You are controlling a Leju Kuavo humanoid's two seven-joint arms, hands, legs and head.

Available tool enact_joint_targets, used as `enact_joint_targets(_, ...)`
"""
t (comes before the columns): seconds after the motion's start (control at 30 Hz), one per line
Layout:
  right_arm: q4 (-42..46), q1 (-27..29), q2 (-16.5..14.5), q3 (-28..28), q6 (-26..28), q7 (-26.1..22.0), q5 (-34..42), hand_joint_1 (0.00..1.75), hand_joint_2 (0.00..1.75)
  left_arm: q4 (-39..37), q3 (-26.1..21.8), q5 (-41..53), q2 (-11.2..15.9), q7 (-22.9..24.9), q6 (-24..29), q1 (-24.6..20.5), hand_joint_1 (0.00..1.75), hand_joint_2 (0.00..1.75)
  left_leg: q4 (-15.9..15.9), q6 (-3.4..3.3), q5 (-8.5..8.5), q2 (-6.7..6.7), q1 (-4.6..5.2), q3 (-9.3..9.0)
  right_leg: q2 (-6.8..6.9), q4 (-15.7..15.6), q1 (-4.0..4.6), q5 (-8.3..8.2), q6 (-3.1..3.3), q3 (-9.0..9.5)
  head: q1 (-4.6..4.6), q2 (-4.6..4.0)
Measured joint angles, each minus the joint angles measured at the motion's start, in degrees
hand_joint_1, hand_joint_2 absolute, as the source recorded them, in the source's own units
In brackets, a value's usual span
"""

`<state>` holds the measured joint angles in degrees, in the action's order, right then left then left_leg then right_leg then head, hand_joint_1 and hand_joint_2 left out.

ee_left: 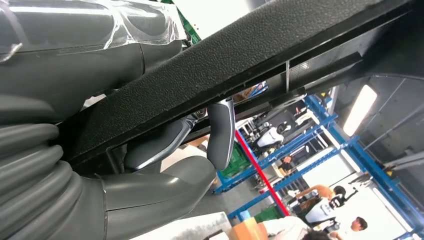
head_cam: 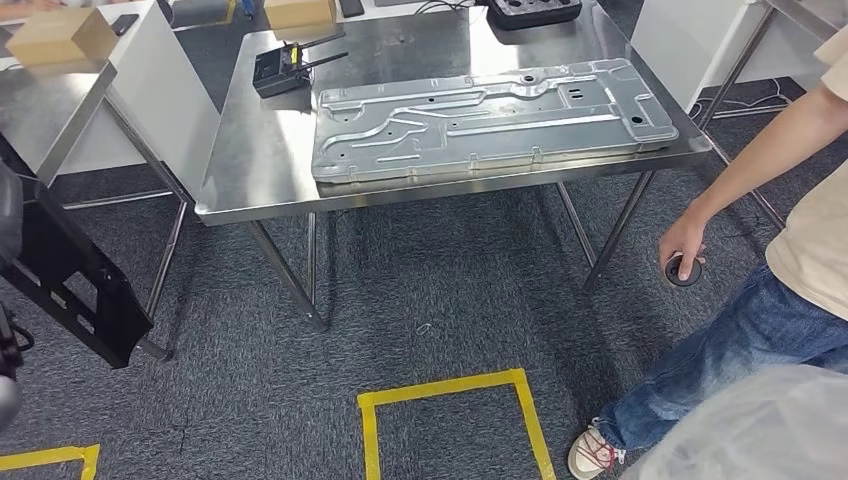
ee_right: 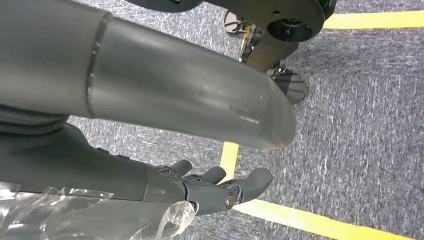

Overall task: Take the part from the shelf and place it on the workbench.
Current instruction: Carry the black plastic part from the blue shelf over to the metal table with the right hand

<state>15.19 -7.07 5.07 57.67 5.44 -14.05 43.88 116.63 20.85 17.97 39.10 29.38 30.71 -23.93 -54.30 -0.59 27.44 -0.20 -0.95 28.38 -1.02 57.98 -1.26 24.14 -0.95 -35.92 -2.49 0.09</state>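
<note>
Currently —
Part (head_cam: 70, 290): black panel, gripped by left hand (ee_left: 165, 150), long axis 10-to-4.
Workbench (head_cam: 250, 170): toward 1 o'clock.
Right hand (ee_right: 220, 187): loose, holding nothing.

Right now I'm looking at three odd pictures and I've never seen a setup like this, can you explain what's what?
These come from a walking humanoid robot. The head view looks down at a steel workbench bearing a large stamped metal panel and a small black radio; a person stands beside it. The left wrist camera shows the left hand, fingers wrapped around a black textured part, also seen in the head view. The right wrist camera shows the right hand empty above carpet with yellow tape.
</note>
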Motion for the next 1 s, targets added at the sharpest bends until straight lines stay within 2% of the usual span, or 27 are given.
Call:
enact_joint_targets(0.07,0.00,-0.04,-0.01,-0.01,0.00,-0.01,0.01,0.00,0.00,0.01,-0.04,0.01,0.06,-0.01,0.00,-0.07,1.75,1.75,-3.07,0.20,1.63,0.06,-0.23,1.27,0.01,-0.09,-0.04,0.41,0.65,0.55,-0.07,0.00)
enact_joint_targets(0.1,0.00,-0.01,-0.01,-0.02,0.00,-0.02,0.01,0.00,0.00,0.02,-0.06,0.01,0.09,-0.02,0.00,-0.10,1.75,1.75,-6.37,0.33,2.94,0.09,-0.30,3.03,0.01,-0.14,-0.02,0.60,0.88,0.78,-0.12,0.00)
enact_joint_targets(0.17,0.00,0.00,-0.01,-0.01,0.00,-0.05,0.01,0.00,0.00,0.02,-0.02,-0.02,0.11,0.01,-0.03,0.06,1.75,1.75,-15.07,0.42,5.32,0.12,-0.28,8.42,-0.03,-0.14,0.08,1.12,1.17,1.21,-0.18,0.00)
enact_joint_targets(0.2,0.00,0.00,-0.02,0.00,0.00,-0.08,0.01,0.00,0.00,0.02,0.02,-0.05,0.11,0.03,-0.05,0.17,1.75,1.75,-17.74,0.32,5.31,0.11,-0.24,10.53,-0.08,-0.14,0.17,1.43,1.22,1.57,-0.20,0.00)
enact_joint_targets(0.23,0.00,0.00,-0.02,0.01,0.00,-0.10,0.01,0.00,0.00,0.02,0.05,-0.08,0.11,0.05,-0.07,0.25,1.75,1.75,-18.30,0.09,4.20,0.11,-0.14,11.68,-0.14,-0.14,0.30,1.80,1.25,2.04,-0.21,0.00)
enact_joint_targets(0.27,0.00,0.01,-0.02,0.01,0.00,-0.11,0.01,0.00,0.00,0.02,0.05,-0.09,0.11,0.06,-0.08,0.26,1.75,1.75,-16.21,-0.33,1.96,0.10,0.07,11.48,-0.20,-0.16,0.46,2.17,1.26,2.64,-0.21,0.00)
enact_joint_targets(0.33,0.00,0.01,-0.19,0.01,-0.01,-0.11,0.01,0.00,0.00,0.02,0.01,-0.12,0.15,0.09,-0.10,0.18,1.75,1.75,-8.55,-1.85,-3.39,0.08,0.94,9.26,-0.27,-0.24,0.70,2.93,1.19,3.79,-0.22,0.00)
enact_joint_targets(0.37,0.00,-0.03,-0.29,0.00,-0.01,-0.12,0.02,0.00,0.00,0.02,-0.01,-0.17,0.17,0.15,-0.15,0.08,1.75,1.75,-5.16,-2.65,-5.08,0.11,1.39,8.11,-0.30,-0.30,0.77,3.24,1.06,4.13,-0.24,0.00)
enact_joint_targets(0.4,0.00,-0.06,-0.39,-0.01,-0.01,-0.12,0.02,0.00,0.00,0.02,-0.03,-0.22,0.23,0.21,-0.22,-0.05,1.75,1.75,-3.04,-3.25,-5.83,0.12,1.78,7.38,-0.32,-0.36,0.75,3.48,0.86,4.26,-0.26,0.00)
enact_joint_targets(0.43,0.00,-0.10,-0.46,-0.01,-0.02,-0.12,0.02,0.00,0.00,0.02,-0.04,-0.28,0.29,0.27,-0.31,-0.15,1.75,1.75,-2.19,-3.60,-5.71,0.12,2.03,7.03,-0.31,-0.46,0.71,3.64,0.61,4.32,-0.28,0.00)
enact_joint_targets(0.47,0.00,-0.14,-0.44,-0.02,-0.02,-0.11,0.02,0.00,0.00,0.02,-0.07,-0.33,0.37,0.33,-0.39,-0.26,1.75,1.75,-1.65,-3.67,-5.52,0.11,2.10,6.70,-0.29,-0.68,0.67,3.78,0.33,4.44,-0.31,0.00)
enact_joint_targets(0.53,0.00,-0.17,-0.42,-0.02,-0.02,-0.11,-0.01,0.00,0.00,0.02,-0.09,-0.39,0.47,0.38,-0.53,-0.33,1.75,1.75,-0.42,-3.42,-5.56,0.06,1.78,5.70,-0.06,-0.25,0.64,4.27,-0.21,4.55,-0.27,0.00)
enact_joint_targets(0.57,0.00,-0.17,-0.41,-0.01,-0.03,-0.11,-0.01,0.00,0.00,0.02,-0.09,-0.42,0.49,0.40,-0.62,-0.46,1.75,1.75,0.25,-3.35,-5.56,0.06,1.57,5.07,0.05,1.34,0.68,5.03,-0.47,3.87,-0.22,0.00)
enact_joint_targets(0.6,0.00,-0.15,-0.40,-0.01,-0.03,-0.10,-0.03,0.00,0.00,0.02,-0.07,-0.44,0.49,0.42,-0.73,-0.56,1.75,1.75,0.67,-3.26,-5.47,0.08,1.38,4.51,0.15,4.25,0.66,6.19,-0.69,2.35,-0.17,0.00)
enact_joint_targets(0.67,0.00,-0.08,-0.39,0.01,-0.05,-0.09,-0.06,0.00,0.00,0.02,0.03,-0.56,0.48,0.56,-0.98,-0.72,1.75,1.75,0.77,-3.30,-4.86,0.10,1.38,3.83,0.21,11.76,0.53,8.63,-1.14,-2.23,-0.08,0.00)
enact_joint_targets(0.7,0.00,-0.04,-0.39,0.02,-0.06,-0.07,-0.08,0.00,0.00,0.02,0.08,-0.66,0.46,0.71,-1.08,-0.70,1.75,1.75,0.75,-3.17,-4.49,0.10,1.34,3.44,0.25,14.26,0.44,8.86,-1.35,-4.11,-0.05,0.00)
enact_joint_targets(0.73,0.00,-0.01,-0.39,0.02,-0.08,-0.03,-0.08,0.00,0.00,0.02,0.12,-0.77,0.44,0.86,-1.19,-0.69,1.75,1.75,0.73,-2.98,-4.08,0.09,1.25,2.98,0.30,14.75,0.35,8.00,-1.55,-5.03,-0.04,0.00)
enact_joint_targets(0.77,0.00,0.03,-0.39,0.03,-0.09,0.01,-0.10,0.00,0.00,0.02,0.14,-0.87,0.43,0.97,-1.29,-0.69,1.75,1.75,0.64,-2.73,-3.61,0.07,1.11,2.45,0.36,13.08,0.25,6.11,-1.74,-4.82,-0.03,0.00)
enact_joint_targets(0.83,0.00,0.10,-0.42,0.03,-0.11,0.11,-0.14,0.00,0.00,0.02,0.14,-1.01,0.43,1.04,-1.55,-0.76,1.75,1.75,0.16,-2.02,-2.43,0.01,0.84,1.55,0.51,5.93,-0.01,1.56,-2.11,-2.13,-0.01,0.00)
enact_joint_targets(0.87,0.00,0.13,-0.46,0.03,-0.14,0.19,-0.16,0.00,0.00,0.02,0.13,-1.07,0.43,1.08,-1.67,-0.85,1.75,1.75,-0.34,-1.61,-1.79,-0.03,0.87,1.41,0.52,2.81,-0.10,0.26,-2.03,-0.89,0.04,0.00)
enact_joint_targets(0.9,0.00,0.11,-0.51,0.03,-0.16,0.26,-0.18,0.00,0.00,0.02,0.13,-1.10,0.45,1.13,-1.78,-0.96,1.75,1.75,-0.71,-1.28,-1.31,-0.08,0.94,1.43,0.50,0.92,-0.11,-0.24,-1.77,-0.15,0.04,0.00)
enact_joint_targets(1.0,0.00,-0.05,-0.63,0.01,-0.21,0.39,-0.19,0.00,0.00,0.02,0.10,-1.21,0.54,1.25,-1.97,-1.24,1.75,1.75,-1.07,-0.83,-0.62,-0.13,0.95,1.47,0.38,0.13,-0.02,0.33,-0.49,0.13,-0.04,0.00)
